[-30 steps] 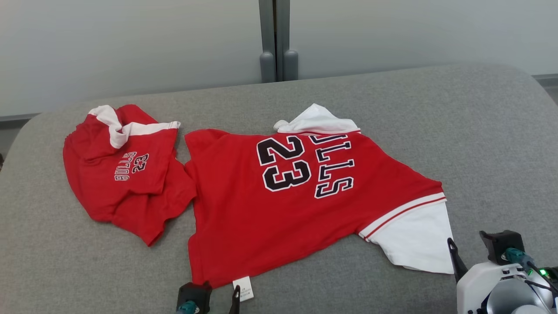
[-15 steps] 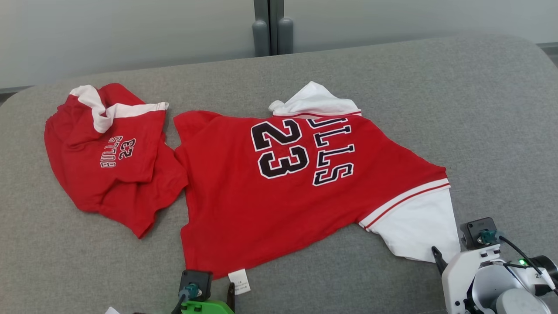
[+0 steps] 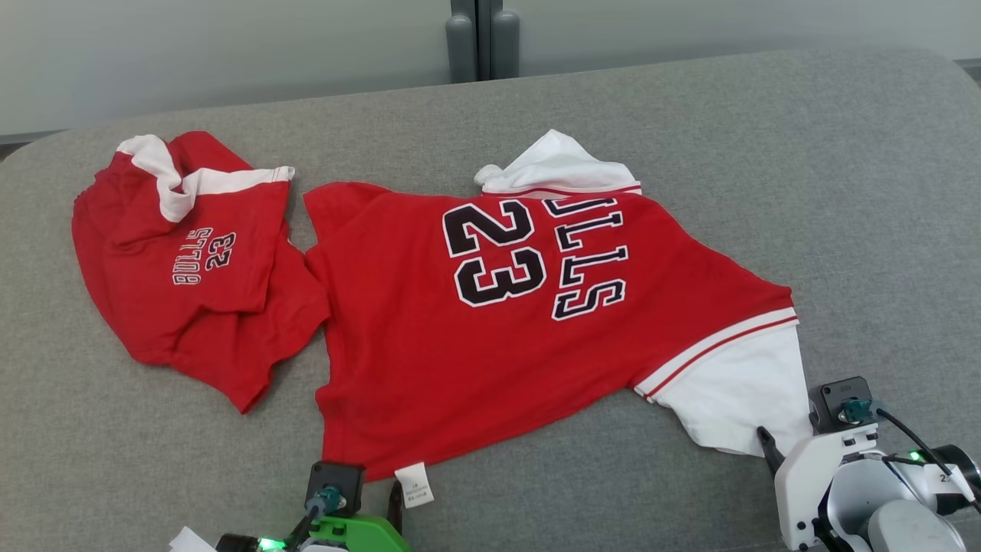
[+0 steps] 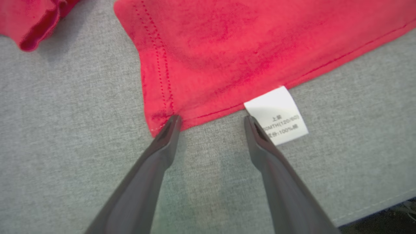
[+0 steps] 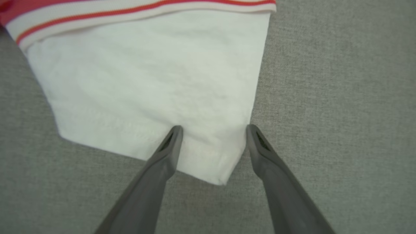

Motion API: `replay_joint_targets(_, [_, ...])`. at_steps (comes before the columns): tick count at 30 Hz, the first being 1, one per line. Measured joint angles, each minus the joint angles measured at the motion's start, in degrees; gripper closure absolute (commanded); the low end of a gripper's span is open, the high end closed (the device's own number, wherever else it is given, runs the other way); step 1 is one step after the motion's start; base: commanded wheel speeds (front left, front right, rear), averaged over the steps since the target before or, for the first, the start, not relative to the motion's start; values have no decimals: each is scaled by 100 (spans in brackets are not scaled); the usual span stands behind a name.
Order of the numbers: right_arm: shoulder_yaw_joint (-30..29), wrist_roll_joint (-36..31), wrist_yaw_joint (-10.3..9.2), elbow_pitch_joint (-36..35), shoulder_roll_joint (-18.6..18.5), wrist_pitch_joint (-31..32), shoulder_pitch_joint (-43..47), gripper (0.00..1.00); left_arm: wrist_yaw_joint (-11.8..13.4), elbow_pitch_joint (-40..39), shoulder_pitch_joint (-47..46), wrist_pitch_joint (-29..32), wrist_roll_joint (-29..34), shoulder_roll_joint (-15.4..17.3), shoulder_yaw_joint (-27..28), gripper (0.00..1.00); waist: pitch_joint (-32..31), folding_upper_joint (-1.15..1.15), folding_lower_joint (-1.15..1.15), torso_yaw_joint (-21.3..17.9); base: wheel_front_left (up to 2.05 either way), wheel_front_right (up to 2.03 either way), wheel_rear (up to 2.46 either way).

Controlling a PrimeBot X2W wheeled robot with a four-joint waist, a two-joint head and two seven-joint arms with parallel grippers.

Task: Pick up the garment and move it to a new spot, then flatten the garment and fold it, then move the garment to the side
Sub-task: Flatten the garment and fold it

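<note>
The garment (image 3: 490,337) is a red jersey with "23" and "BULLS" in black, lying mostly flat on the grey table (image 3: 843,192). It has a white sleeve (image 3: 736,391) at the lower right and another white sleeve (image 3: 556,165) at the far edge. My left gripper (image 4: 211,118) is open at the jersey's near hem corner (image 4: 162,110), one fingertip on the red hem, the other beside the white label (image 4: 276,115). My right gripper (image 5: 213,127) is open over the near corner of the white sleeve (image 5: 146,81). In the head view the left gripper (image 3: 375,502) and right gripper (image 3: 797,429) sit at the bottom edge.
A second red garment (image 3: 191,268), crumpled with a white band and small "BULLS 23" print, lies left of the jersey and touches its side. Grey posts (image 3: 475,38) stand behind the table's far edge. The table's near edge (image 4: 373,204) runs just behind my left fingers.
The head camera has tipped down, shifting the whole picture. My right gripper has moved in to the white sleeve's corner. My left gripper has come up to the near hem.
</note>
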Motion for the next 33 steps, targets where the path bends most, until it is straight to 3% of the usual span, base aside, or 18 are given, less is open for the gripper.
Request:
replay_joint_targets(12, [-58, 0, 0, 88, 48, -108, -19, 0, 18, -632, 55, 265, -8, 216, -44, 0, -14, 0, 0, -23, 0, 0, 0])
replay_joint_targets(22, [83, 76, -4, 198, 58, -23, -187, 0, -12, -261, -183, 328, -18, 283, -79, 0, 185, 0, 0, -56, 0, 0, 0])
replay_joint_targets(23, [108, 105, -5, 216, 55, 8, -203, 5, -21, -221, -205, 328, -23, 285, -82, 0, 193, 0, 0, -64, 0, 0, 0])
replay_joint_targets(24, [157, 132, -7, 240, 43, 47, -226, 96, -43, -158, -230, 330, -45, 282, -94, 29, 199, 0, 0, -73, 0, 0, 0])
replay_joint_targets(26, [253, 209, -5, 258, 33, 56, -258, 100, -80, -80, -268, 322, -64, 278, -110, 100, 195, 0, 0, -85, 0, 0, 0])
replay_joint_targets(29, [240, 389, 2, 190, 56, -100, -243, 100, -146, -47, -276, 245, -230, 255, -101, 100, 136, 0, 0, -96, 0, 0, 0])
replay_joint_targets(33, [-147, 862, 0, -452, 193, -421, -63, 100, -137, -431, -87, 108, -428, 272, 53, 100, -24, 0, 0, -88, 0, 0, 0])
